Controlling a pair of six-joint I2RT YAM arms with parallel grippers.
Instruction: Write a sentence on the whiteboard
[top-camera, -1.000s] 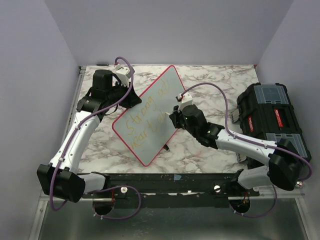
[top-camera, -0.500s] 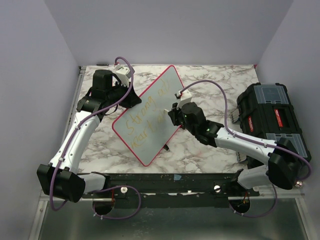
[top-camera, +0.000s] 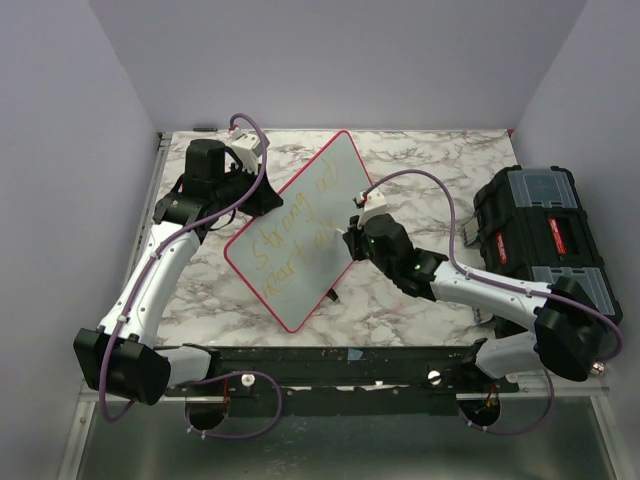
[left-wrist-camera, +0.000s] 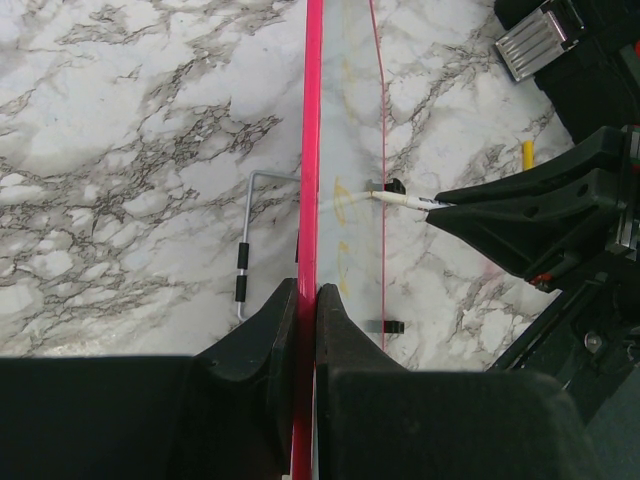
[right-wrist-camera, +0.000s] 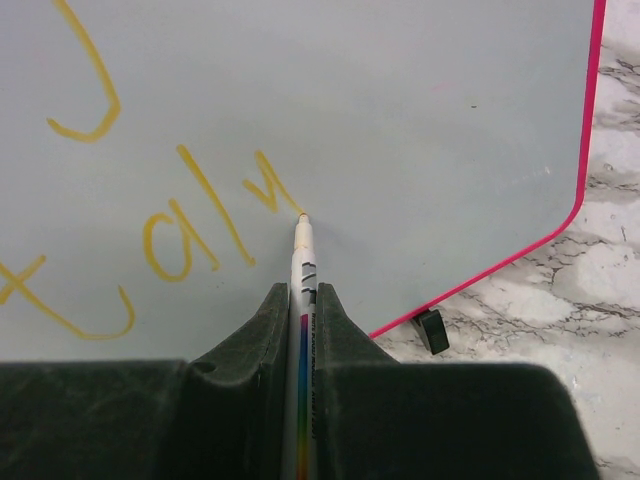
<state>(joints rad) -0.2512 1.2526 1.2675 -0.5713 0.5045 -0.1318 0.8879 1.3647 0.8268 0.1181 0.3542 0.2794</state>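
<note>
Now my right pincer (right-wrist-camera: 302, 290), pinching the marker (right-wrist-camera: 303, 262), has dipped back down the whiteboard (right-wrist-camera: 400, 120): another stroke of the sentence (right-wrist-camera: 215, 206) is complete.

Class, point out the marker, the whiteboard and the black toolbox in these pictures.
marker (right-wrist-camera: 304, 275): right wrist view, white barrel below tip.
whiteboard (top-camera: 292, 303): top external view, bare surface near lower corner.
black toolbox (top-camera: 535, 235): top external view, middle of lid.

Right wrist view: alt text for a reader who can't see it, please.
The right gripper clamps a marker whose tip touches the whiteboard at the end of yellow handwriting. At right, the board's red rim curves above a small black foot on the marble table.
</note>
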